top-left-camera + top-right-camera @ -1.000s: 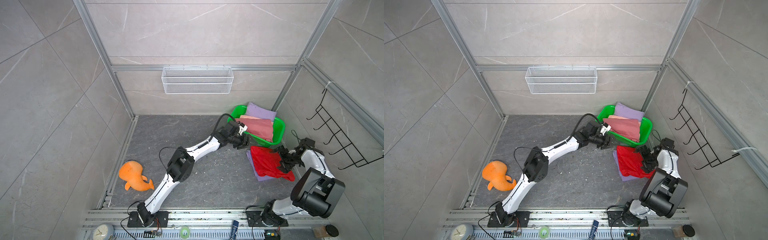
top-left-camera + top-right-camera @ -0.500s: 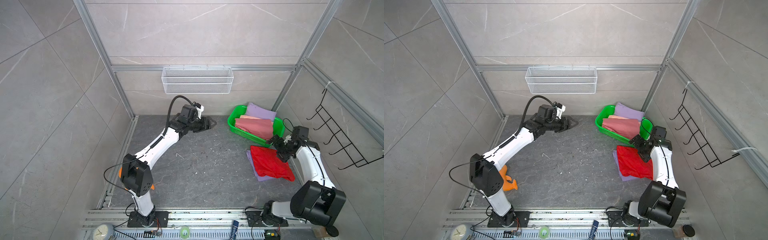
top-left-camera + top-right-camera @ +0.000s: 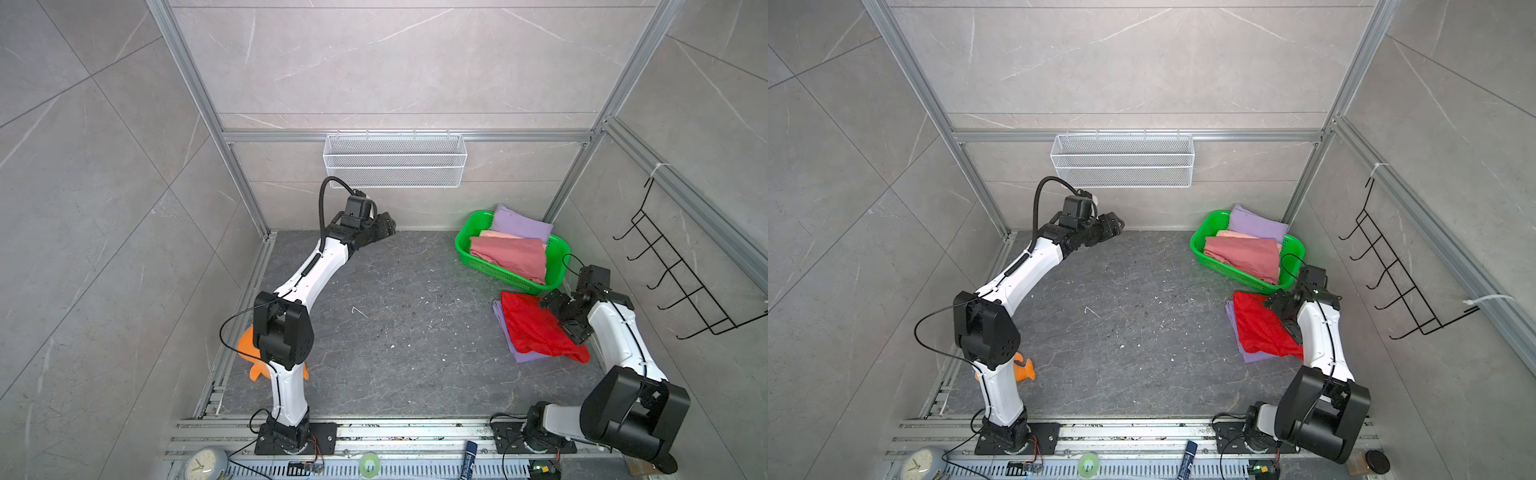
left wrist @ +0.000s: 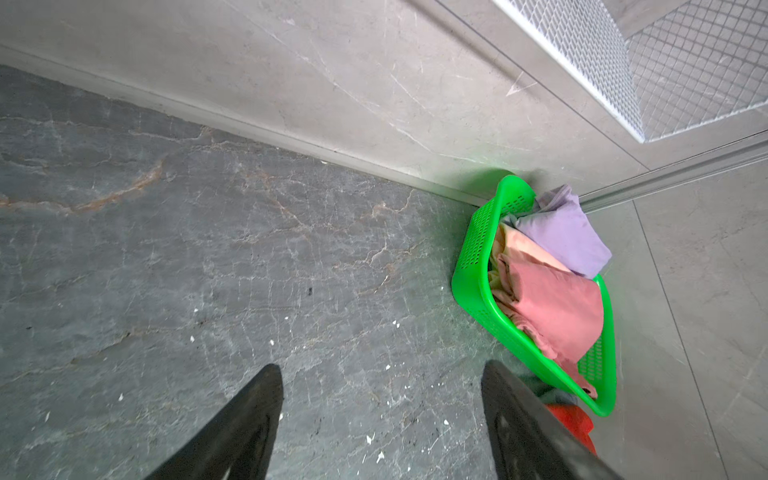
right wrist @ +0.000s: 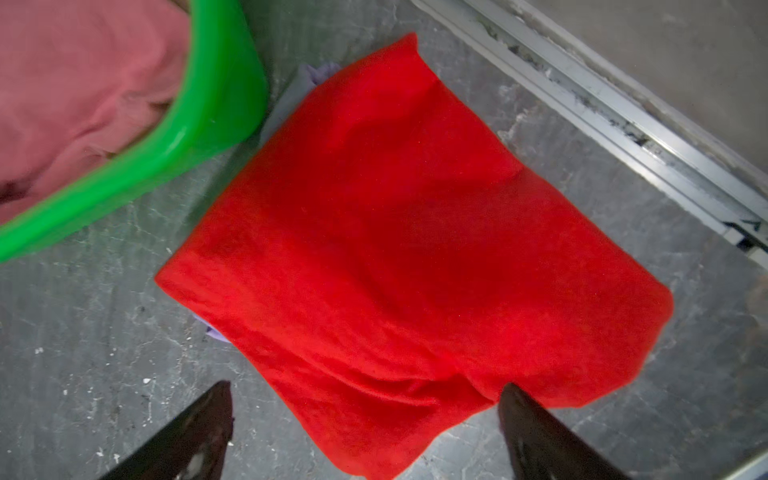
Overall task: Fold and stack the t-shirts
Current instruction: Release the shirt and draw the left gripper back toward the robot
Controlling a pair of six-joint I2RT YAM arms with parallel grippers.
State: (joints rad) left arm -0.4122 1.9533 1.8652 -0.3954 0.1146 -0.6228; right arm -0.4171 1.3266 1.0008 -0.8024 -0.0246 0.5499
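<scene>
Our right hand (image 5: 365, 388) hangs released, its two black fingers spread wide and gripping nothing, over the right side of the bright red t-shirt (image 5: 415, 232) of thin cloth. We cannot tell whether a fingertip brushes the fabric. That red t-shirt lies folded on the right of the dark grey stone-patterned table (image 3: 395, 332), on top of a folded lavender t-shirt (image 3: 505, 328) that peeks out along its left and near edges. The pair sits just on the near side of the green basket (image 3: 465, 245) of perforated plastic.

Our left hand (image 4: 382, 368) is also released and empty, raised at the far left by the wall and well apart from all cloth.

The risk, as we judge it, lies with the right hand. If it drops or sweeps sideways, a spread finger could snag the red cloth, dragging it off the lavender layer or pulling the fold open. The basket's wall stands so close that a careless reach might shove it onto the stack.

In the basket, the dusty rose t-shirt (image 3: 511, 255) lies inside the near rim. Tugging it could tow the basket, or bring the pale peach t-shirt (image 3: 494, 235) beneath it along. A second lavender t-shirt (image 3: 519, 224) rests at the far end.

The red t-shirt looks roughly rectangular but soft. It is fairly smooth across the middle and wrinkled at its near edge, where it overhangs the lavender one at the right corner.
</scene>
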